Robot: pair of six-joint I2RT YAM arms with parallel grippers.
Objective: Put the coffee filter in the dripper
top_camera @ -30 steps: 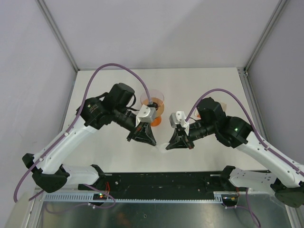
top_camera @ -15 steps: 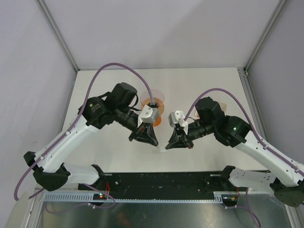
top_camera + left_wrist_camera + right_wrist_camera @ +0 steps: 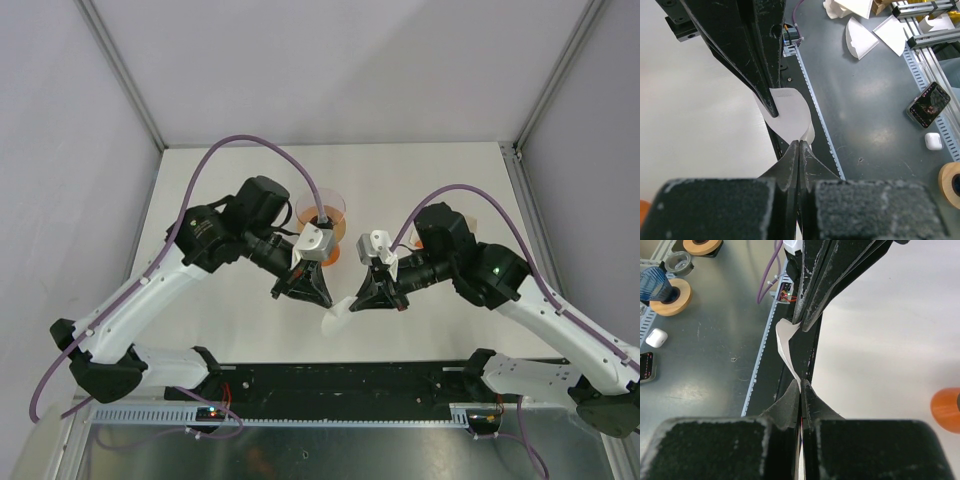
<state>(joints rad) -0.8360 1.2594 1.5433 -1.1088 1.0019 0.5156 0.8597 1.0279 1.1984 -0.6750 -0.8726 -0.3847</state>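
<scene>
You see the coffee filter [image 3: 788, 112], thin white paper, bowed into a curve. One edge is pinched in the left gripper [image 3: 799, 144], the opposite edge in the right gripper [image 3: 801, 386]. The dripper [image 3: 335, 213], clear and faintly pink, stands farther back, round rim up, partly hidden.

**Thin paper between scuffed black plastic**

The coffee filter [image 3: 789, 111] is thin white paper, matt, with a faint pressed seam along one edge. On the left hand [image 3: 799, 145] and the right hand [image 3: 801, 385] the fingers look like hard black plastic, half-matt and marked with pale scuffs. The blocks nearest each wrist camera are rough and grainy. The dripper [image 3: 320, 212] is clear, faintly pink and glossy. The bench [image 3: 450, 180] is smooth matt white. The arm shells [image 3: 150, 295] are white and black plastic with a slight sheen. The cables [image 3: 250, 145] are smooth and purple. The grey metal sheet [image 3: 350, 450] is dull and smudged.
</scene>
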